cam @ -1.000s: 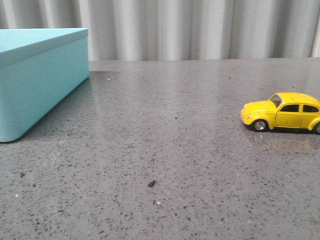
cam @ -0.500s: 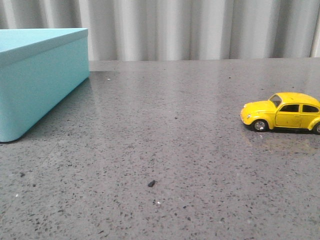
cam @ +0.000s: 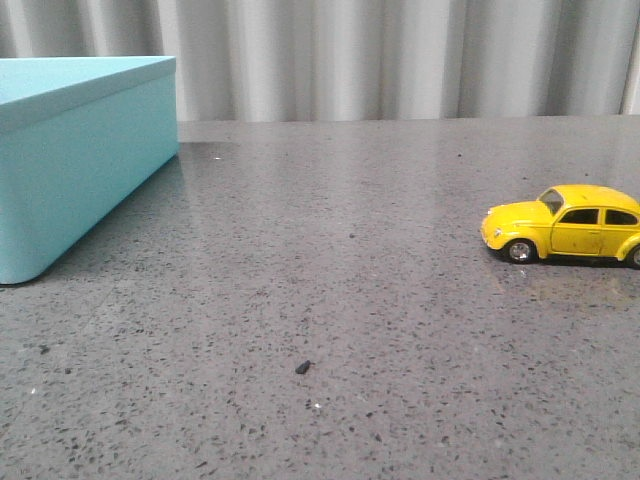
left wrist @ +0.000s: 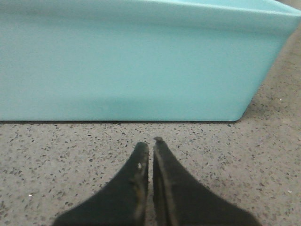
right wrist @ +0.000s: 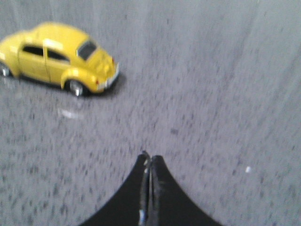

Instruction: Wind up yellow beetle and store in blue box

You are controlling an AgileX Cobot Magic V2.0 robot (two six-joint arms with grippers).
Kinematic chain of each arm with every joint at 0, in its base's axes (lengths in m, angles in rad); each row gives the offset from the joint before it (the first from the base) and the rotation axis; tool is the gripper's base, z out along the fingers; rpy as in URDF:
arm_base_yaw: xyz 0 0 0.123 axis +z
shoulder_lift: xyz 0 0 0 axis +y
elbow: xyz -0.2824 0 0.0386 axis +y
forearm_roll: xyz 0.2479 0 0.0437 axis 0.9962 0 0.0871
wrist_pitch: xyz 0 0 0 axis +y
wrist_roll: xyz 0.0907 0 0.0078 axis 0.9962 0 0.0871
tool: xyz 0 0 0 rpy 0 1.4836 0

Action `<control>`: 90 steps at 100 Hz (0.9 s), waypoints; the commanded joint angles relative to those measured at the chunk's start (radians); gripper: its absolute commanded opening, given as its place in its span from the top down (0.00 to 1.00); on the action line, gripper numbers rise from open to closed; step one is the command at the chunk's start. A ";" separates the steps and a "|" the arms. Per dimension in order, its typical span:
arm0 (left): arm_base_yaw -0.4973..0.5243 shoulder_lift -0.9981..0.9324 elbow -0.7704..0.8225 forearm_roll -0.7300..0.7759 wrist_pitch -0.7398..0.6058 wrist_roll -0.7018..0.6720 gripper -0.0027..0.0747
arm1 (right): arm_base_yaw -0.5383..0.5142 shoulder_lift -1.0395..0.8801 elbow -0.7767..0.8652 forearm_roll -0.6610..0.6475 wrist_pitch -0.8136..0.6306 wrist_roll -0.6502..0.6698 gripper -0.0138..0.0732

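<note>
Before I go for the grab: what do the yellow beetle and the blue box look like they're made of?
Yellow beetle: glossy painted body with highlights on roof and fenders, likely die-cast metal or hard plastic; black, rubber-looking tyres with silvery hubs. Blue box: smooth matte turquoise sides with no sharp reflections, rounded corners; probably plastic or coated card, cannot tell which.

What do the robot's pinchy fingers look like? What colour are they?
Each end effector, left and right, has two black fingers, broad at the base and curving to narrow tips. The left fingers look matte and slightly scuffed. No cables or markings show.
</note>
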 commanded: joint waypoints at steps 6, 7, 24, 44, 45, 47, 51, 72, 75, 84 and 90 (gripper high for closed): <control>-0.001 -0.032 0.026 -0.037 -0.100 0.000 0.99 | -0.005 0.011 0.026 -0.007 -0.277 -0.003 0.89; -0.001 -0.032 0.026 -0.052 -0.106 0.000 0.99 | -0.005 0.011 0.026 -0.004 -0.289 -0.003 0.89; -0.001 -0.032 0.026 -0.410 -0.138 0.000 0.99 | -0.005 0.011 0.026 0.012 -0.545 -0.003 0.89; -0.001 -0.032 0.026 -0.494 -0.195 0.000 0.99 | -0.005 0.011 0.024 0.032 -0.702 0.054 0.89; -0.001 -0.032 0.026 -0.499 -0.199 0.000 0.99 | -0.005 0.011 0.024 0.036 -0.705 0.065 0.89; -0.001 -0.032 0.026 -0.512 -0.206 0.000 0.99 | -0.005 0.011 0.022 0.050 -0.712 0.101 0.89; -0.001 -0.032 0.026 -0.538 -0.221 0.000 0.99 | -0.005 0.011 0.020 0.095 -0.726 0.163 0.89; -0.001 -0.032 0.026 -0.656 -0.278 0.000 0.99 | -0.005 0.011 -0.050 0.278 -0.520 0.222 0.89; -0.001 -0.032 0.026 -0.666 -0.295 0.000 0.99 | -0.005 0.011 -0.067 0.278 -0.482 0.222 0.89; -0.001 -0.032 0.022 -0.671 -0.327 0.000 0.99 | -0.005 0.011 -0.103 0.267 -0.444 0.220 0.89; -0.001 -0.032 0.015 -0.671 -0.328 0.000 0.99 | -0.005 0.011 -0.123 0.263 -0.454 0.214 0.89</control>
